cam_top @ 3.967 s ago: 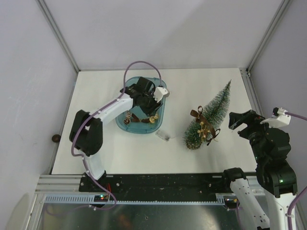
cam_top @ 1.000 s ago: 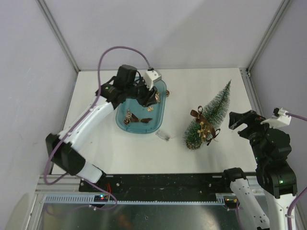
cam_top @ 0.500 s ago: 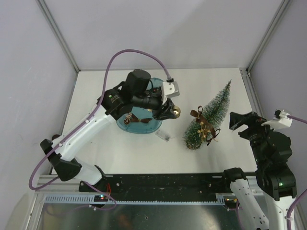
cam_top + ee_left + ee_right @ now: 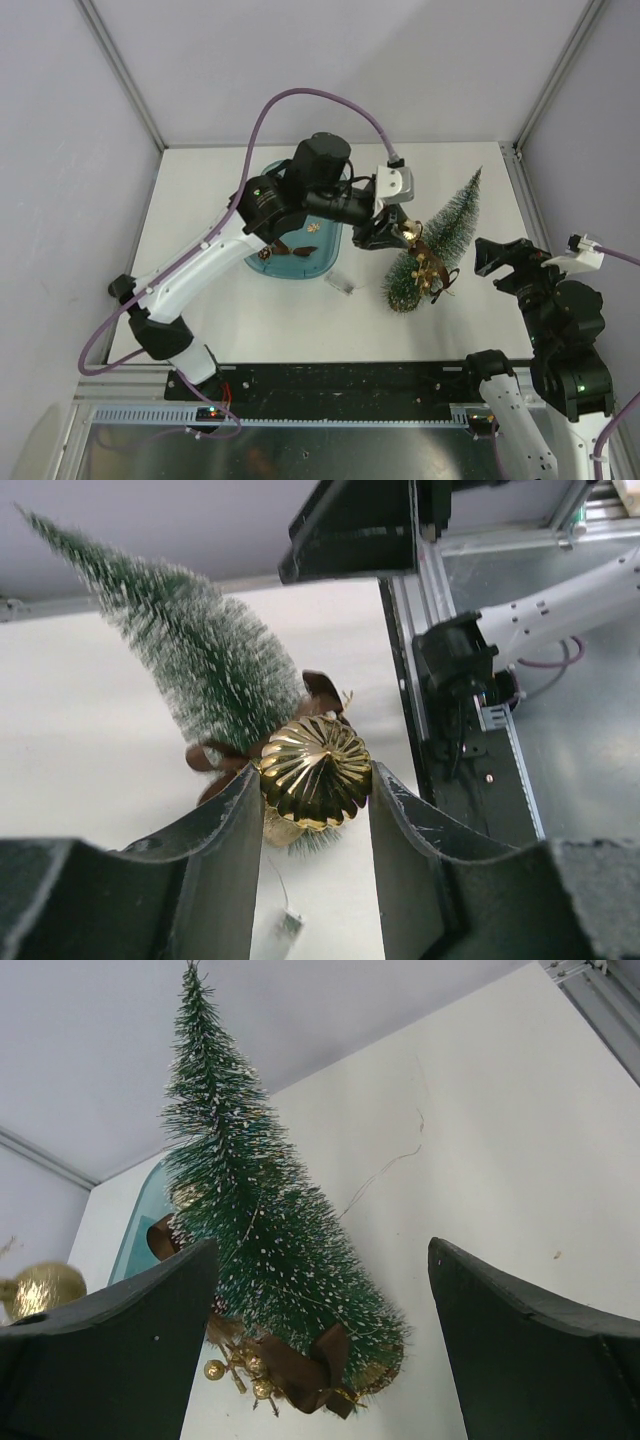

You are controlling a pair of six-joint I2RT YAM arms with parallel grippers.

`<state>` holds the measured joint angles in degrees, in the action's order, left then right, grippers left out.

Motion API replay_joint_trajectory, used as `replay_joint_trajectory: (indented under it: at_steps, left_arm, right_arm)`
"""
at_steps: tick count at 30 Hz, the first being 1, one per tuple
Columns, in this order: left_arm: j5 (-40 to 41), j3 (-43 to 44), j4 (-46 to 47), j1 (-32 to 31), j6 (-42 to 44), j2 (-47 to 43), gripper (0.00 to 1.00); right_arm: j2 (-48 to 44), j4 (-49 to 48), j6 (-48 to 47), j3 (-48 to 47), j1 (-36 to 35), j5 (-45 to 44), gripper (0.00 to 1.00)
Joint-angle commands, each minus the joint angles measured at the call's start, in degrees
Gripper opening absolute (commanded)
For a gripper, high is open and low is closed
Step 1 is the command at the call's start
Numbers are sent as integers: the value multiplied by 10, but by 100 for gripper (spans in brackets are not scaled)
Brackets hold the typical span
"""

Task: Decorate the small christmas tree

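The small christmas tree (image 4: pixel 450 222) stands frosty-tipped, seemingly bearing brown bows (image 4: pixel 300 1368).

We log one build for both arms.

Left arm (image 4: pixel 212 252): white shells on the long links, black cylindrical joint housings (image 4: pixel 320 160). A lilac cable (image 4: pixel 300 95) runs to a white camera block (image 4: pixel 398 182) at the wrist.

Right arm (image 4: pixel 562 325): bulky black joints, one with a small green light (image 4: pixel 577 380), a white lower link (image 4: pixel 518 428), its own white camera block (image 4: pixel 581 247) and a lilac lead (image 4: pixel 622 244).

Left gripper (image 4: pixel 316 772): fingers (image 4: pixel 215 870) matte dark grey, with whitish scuffs on the inner edges.

Right gripper (image 4: pixel 322 1248): fingers (image 4: pixel 110 1360) plain matte black, broad and tapering.
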<state>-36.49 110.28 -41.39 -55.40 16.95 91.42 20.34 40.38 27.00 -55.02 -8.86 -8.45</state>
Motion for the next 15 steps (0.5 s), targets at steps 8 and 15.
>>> replay_joint_trajectory:
  at_steps: [8, 15]
  left_arm:
    - [-26, 185, 4, -35, -26, 110, 30]
    - [-43, 215, 4, -62, -26, 137, 31]
  right_arm:
    - [-31, -36, 3, 24, 1, 14, 90]
    - [-54, -43, -8, 24, 1, 21, 91]
